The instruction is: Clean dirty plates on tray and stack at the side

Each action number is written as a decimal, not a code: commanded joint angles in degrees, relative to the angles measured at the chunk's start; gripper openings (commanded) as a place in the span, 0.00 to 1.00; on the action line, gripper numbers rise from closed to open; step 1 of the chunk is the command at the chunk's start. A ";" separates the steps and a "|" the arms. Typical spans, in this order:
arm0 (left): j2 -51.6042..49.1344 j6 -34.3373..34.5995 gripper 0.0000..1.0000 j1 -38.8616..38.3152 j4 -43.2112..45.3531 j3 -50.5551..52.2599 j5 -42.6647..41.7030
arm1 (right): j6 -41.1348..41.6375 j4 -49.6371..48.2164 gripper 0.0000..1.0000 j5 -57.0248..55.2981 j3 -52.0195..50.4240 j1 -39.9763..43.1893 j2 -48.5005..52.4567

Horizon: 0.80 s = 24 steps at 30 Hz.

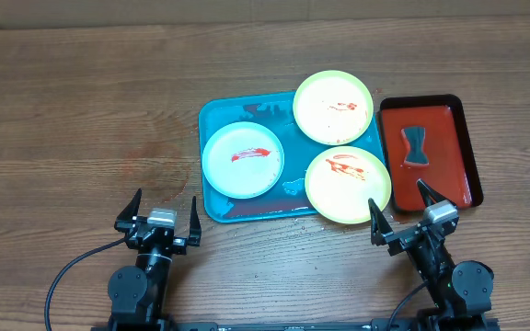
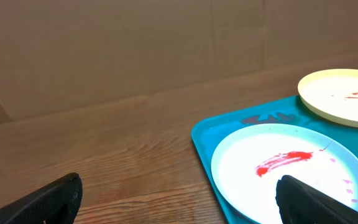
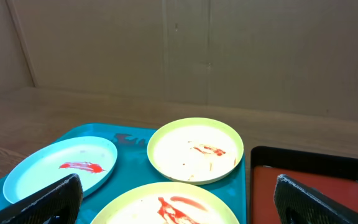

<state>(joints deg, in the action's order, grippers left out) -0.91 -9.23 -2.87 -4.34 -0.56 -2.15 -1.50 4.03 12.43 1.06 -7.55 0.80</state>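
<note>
Three plates lie on the turquoise tray [image 1: 213,198], each smeared with red sauce. The whitish-blue plate [image 1: 243,159] [image 2: 291,171] [image 3: 61,167] is on the left. One yellow-green plate [image 1: 333,107] [image 3: 196,149] sits at the tray's far right, another [image 1: 348,184] [image 3: 166,205] at the near right. My left gripper [image 1: 164,213] [image 2: 178,202] hangs open over bare wood just left of the tray's near corner. My right gripper [image 1: 401,202] [image 3: 178,199] is open near the front yellow-green plate's edge. Neither holds anything.
A smaller red tray [image 1: 458,147] [image 3: 316,180] with a dark rim sits right of the turquoise one, holding a dark bow-shaped sponge [image 1: 416,147]. Wooden tabletop [image 1: 81,119] stretches left and back. A brown wall [image 2: 135,43] stands behind.
</note>
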 commanded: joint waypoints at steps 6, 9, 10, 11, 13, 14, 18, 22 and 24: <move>0.66 -1.05 1.00 0.35 0.02 0.28 -0.24 | -0.02 -0.28 1.00 -0.42 -0.59 -0.26 -0.28; 0.66 -1.09 1.00 0.35 0.02 0.28 -0.17 | -0.02 -0.28 1.00 -0.42 -0.59 -0.26 -0.28; 0.66 -1.07 1.00 0.35 0.02 0.28 -0.22 | -0.02 -0.28 1.00 -0.42 -0.59 -0.26 -0.28; 0.66 -1.07 1.00 0.33 0.02 0.28 -0.22 | -0.02 -0.28 1.00 -0.42 -0.59 -0.26 -0.28; 0.66 -1.07 0.99 0.35 0.02 0.28 -0.22 | -0.02 -0.28 1.00 -0.39 -0.59 -0.26 -0.28; 0.66 -1.07 1.00 0.33 0.02 0.28 -0.22 | -0.02 -0.28 1.00 -0.42 -0.59 -0.26 -0.28; 0.66 -1.01 1.00 0.35 0.11 0.28 -0.52 | -0.02 -0.28 1.00 -0.42 -0.59 -0.26 -0.28; 0.66 -0.98 1.00 0.28 0.09 0.28 -0.85 | -0.02 -1.68 1.00 -0.39 -0.59 -0.26 -0.28; 0.66 -0.98 1.00 0.28 0.07 0.28 -0.87 | -0.02 -2.03 1.00 -0.42 -0.59 -0.26 -0.28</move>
<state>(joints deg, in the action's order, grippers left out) -0.91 -9.23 -2.87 -4.32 -0.56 -2.17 -1.50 2.61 12.43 1.06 -7.55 0.80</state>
